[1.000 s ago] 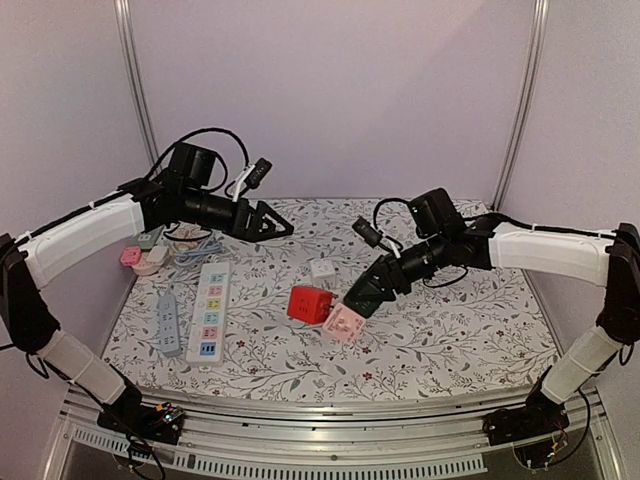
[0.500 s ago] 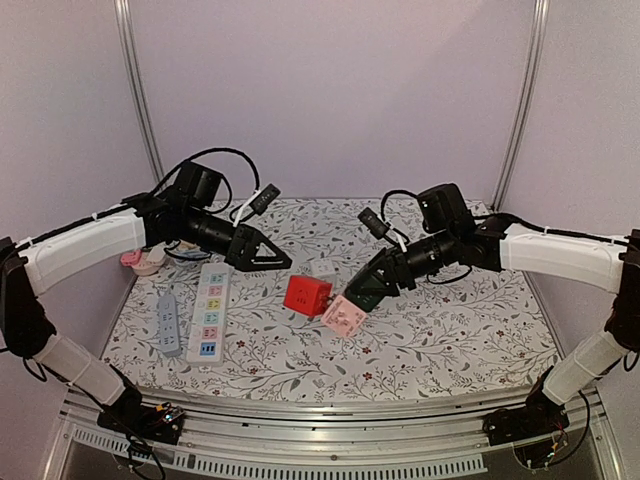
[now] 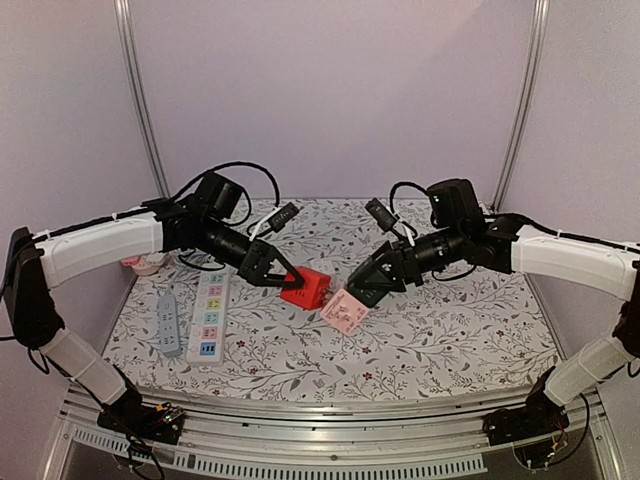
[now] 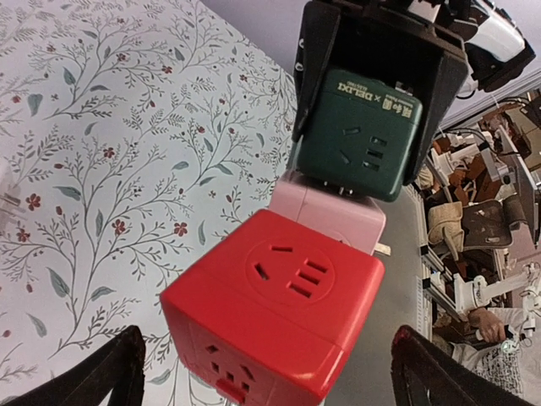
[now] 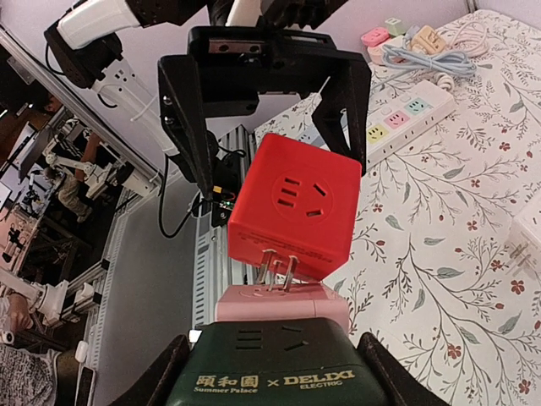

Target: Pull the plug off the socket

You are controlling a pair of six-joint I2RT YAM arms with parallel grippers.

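Left hand released, fingers spread wide on either side of the red cube plug, close to its flanks, no squeeze visible yet. Red cube plug at mid-desk, tilted, metal prongs pushed into the pink cube socket just right of it. Sliver of bare prong showing between red and pink in the right wrist view, so not fully seated, yet not free either. Pink cube socket joined in turn to the dark green cube, the three in one slanting chain. Unclear from above: pink cube touching the flowered desk or hanging just over it. Right hand clenched on the dark green cube, its fingers on two opposite faces, bracing the chain from the right end.

Judged progress: early to middle. Done: socket end anchored, left hand in place round the plug. Left to do: closing the left hand on the red cube, pulling straight away along the line of the prongs, separating red from pink. Likely risk: pink cube coming off the green one instead, with only the green one gripped.
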